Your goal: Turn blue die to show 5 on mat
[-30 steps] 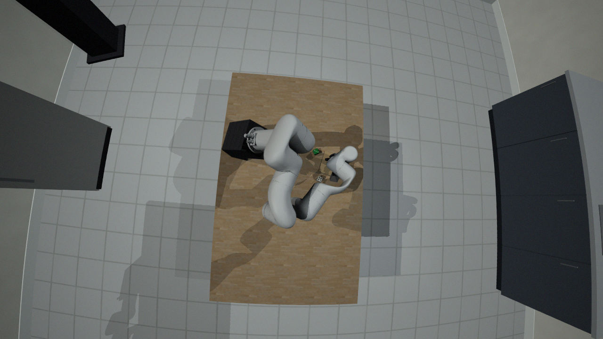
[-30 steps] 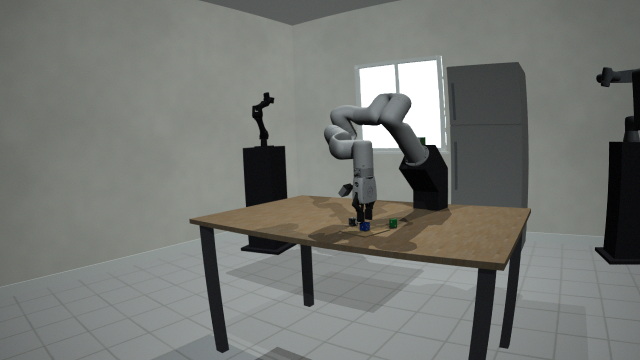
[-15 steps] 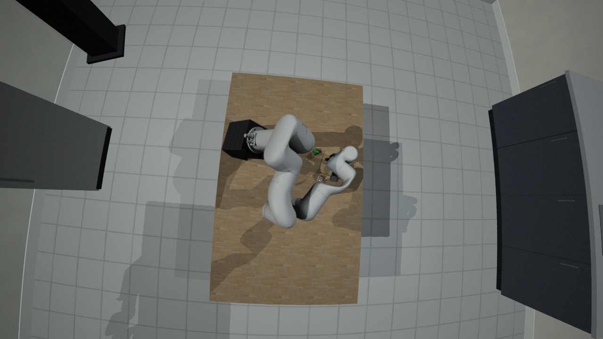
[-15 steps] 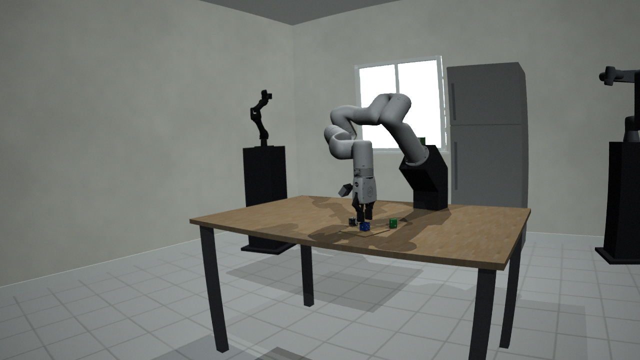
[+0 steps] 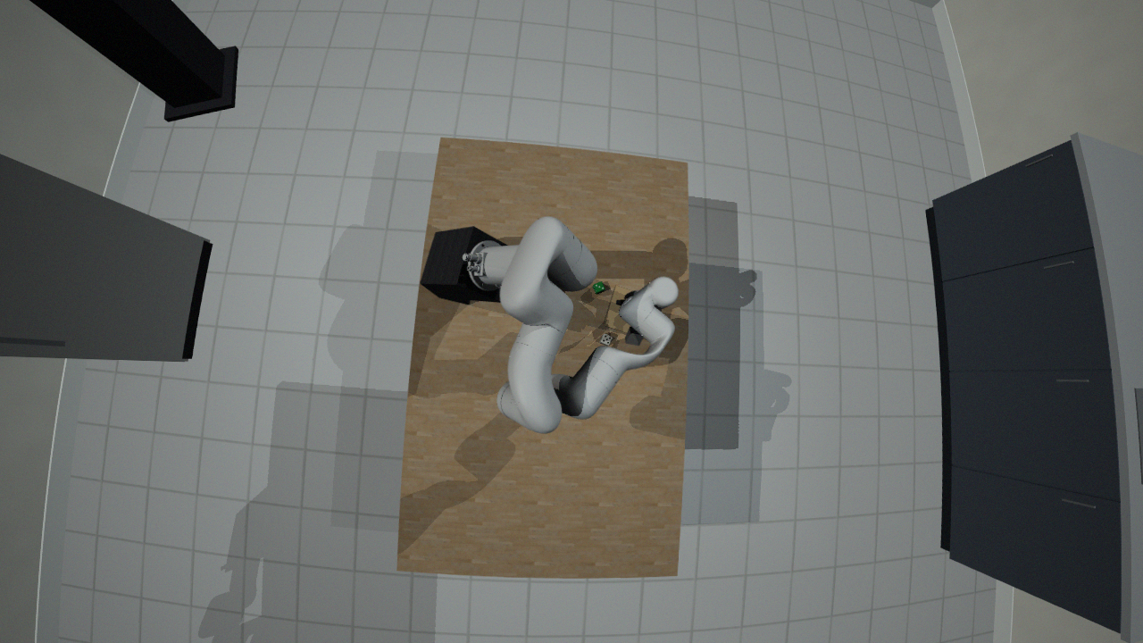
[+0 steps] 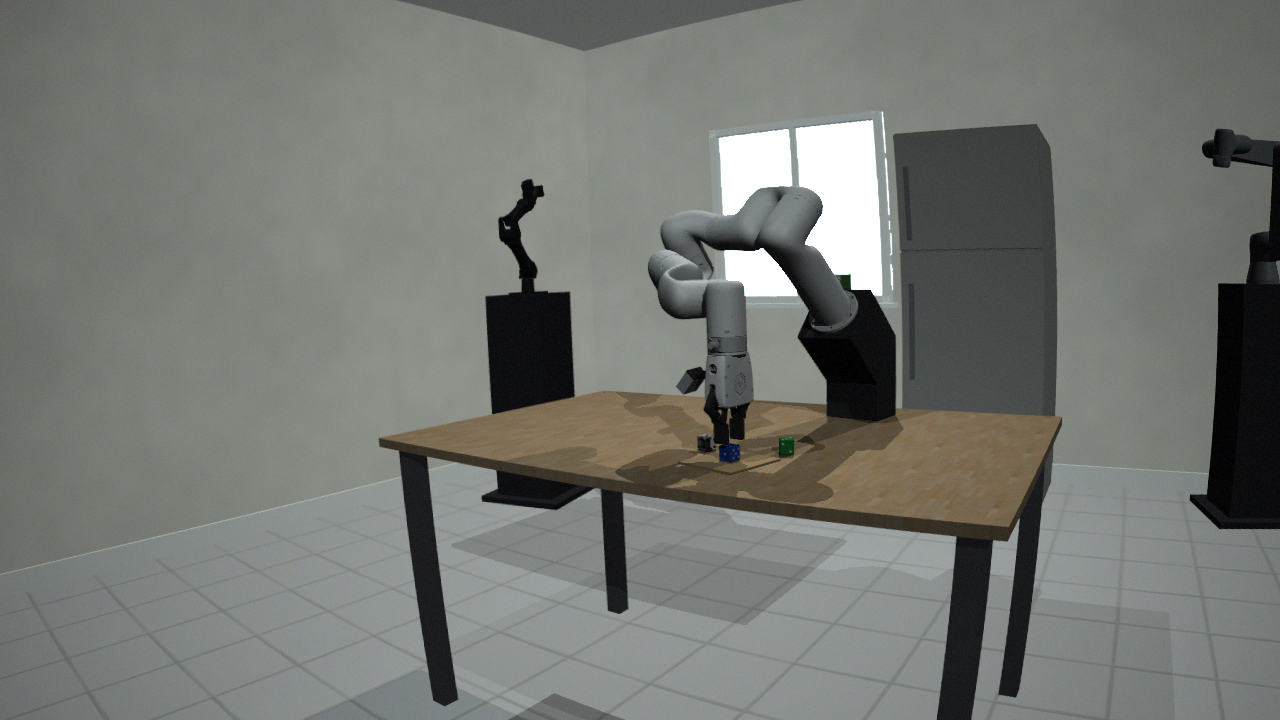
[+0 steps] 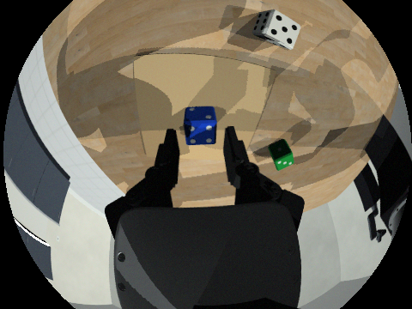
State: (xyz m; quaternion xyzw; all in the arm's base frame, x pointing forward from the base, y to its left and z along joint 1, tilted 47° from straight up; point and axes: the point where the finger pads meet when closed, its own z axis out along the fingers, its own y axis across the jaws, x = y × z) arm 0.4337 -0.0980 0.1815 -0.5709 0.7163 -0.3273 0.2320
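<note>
The blue die (image 7: 200, 132) (image 6: 729, 453) lies flat on the thin tan mat (image 7: 150, 75). In the wrist view its upward face shows 4, and the side toward the top of the picture shows 2. My gripper (image 7: 201, 139) (image 6: 729, 437) is partly open and empty, pointing down; its fingertips are slightly above the die, one to either side in the wrist view. The white die (image 7: 284, 29) (image 5: 606, 338) (image 6: 705, 442) shows 5 on top, off the mat. The green die (image 7: 283, 160) (image 5: 599, 287) (image 6: 785, 445) shows 3 on top, also off the mat. In the top view the arm hides the blue die.
The wooden table (image 5: 551, 512) (image 6: 948, 465) carries the arm's black base (image 5: 454, 263) (image 6: 861, 367). The table's edge lies beyond the left of the mat in the wrist view. Arm shadows fall across the mat and table.
</note>
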